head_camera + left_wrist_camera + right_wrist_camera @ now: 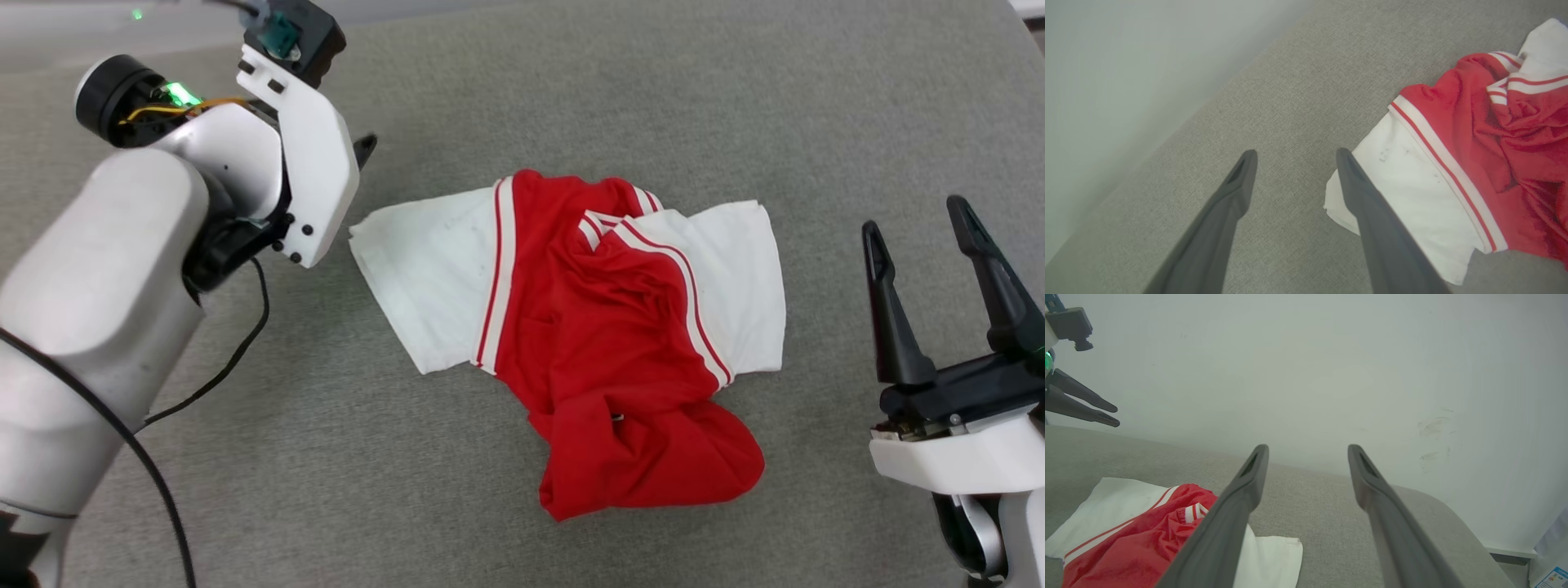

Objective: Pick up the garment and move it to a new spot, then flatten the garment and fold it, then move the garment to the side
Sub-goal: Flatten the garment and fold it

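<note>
A grey woven fabric surface (571, 98) spreads across the scene, lightly textured, with a rounded edge at its far end. Behind it stands a plain pale wall (1306, 375) with a few faint dark scuffs (1433, 428) towards its right. A blue-and-white printed label (1553, 577), too small to read, sits low beside the wall.

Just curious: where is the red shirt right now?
Head view: the shirt lies crumpled on the grey surface, between the left gripper and right gripper.

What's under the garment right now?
The garment lies crumpled on the grey fabric surface, which shows all around it. Its own bunched layers hide anything directly beneath.
</note>
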Controlling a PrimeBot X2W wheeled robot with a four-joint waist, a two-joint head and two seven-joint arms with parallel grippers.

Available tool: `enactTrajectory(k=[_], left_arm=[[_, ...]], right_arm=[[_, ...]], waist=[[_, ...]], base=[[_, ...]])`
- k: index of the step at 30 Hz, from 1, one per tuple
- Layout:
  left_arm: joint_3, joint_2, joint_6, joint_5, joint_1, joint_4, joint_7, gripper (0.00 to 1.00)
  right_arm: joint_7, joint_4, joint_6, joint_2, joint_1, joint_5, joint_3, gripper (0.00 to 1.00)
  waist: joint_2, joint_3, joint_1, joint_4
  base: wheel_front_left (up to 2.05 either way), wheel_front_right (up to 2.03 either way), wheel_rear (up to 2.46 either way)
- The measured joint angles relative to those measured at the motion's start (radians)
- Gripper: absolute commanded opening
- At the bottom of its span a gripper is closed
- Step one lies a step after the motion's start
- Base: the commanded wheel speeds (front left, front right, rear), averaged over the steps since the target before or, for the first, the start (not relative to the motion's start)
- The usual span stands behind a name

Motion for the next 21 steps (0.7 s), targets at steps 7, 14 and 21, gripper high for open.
enactTrajectory(k=[7, 14, 21], left_arm=[[-0.174, 0.083, 0.0, -0.213, -0.114, 0.002, 0.282, 1.0], [-0.302, 0.114, 0.0, -0.299, -0.166, 0.035, 0.396, 1.0], [-0.421, 0.125, 0.001, -0.328, -0.208, 0.037, 0.402, 0.0]], right_arm=[[0.0, -0.014, 0.0, 0.015, -0.032, -0.016, 0.021, 1.0], [0.0, -0.007, 0.0, 0.022, -0.074, -0.019, 0.044, 1.0], [0.0, 0.019, 0.0, 0.023, -0.093, -0.028, 0.057, 1.0]], waist=[[0.0, 0.07, 0.0, -0.041], [0.0, 0.128, 0.0, -0.08], [0.0, 0.14, 0.0, -0.094]], base=[[0.0, 0.0, 0.0], [0.0, 0.0, 0.0], [0.0, 0.0, 0.0]])
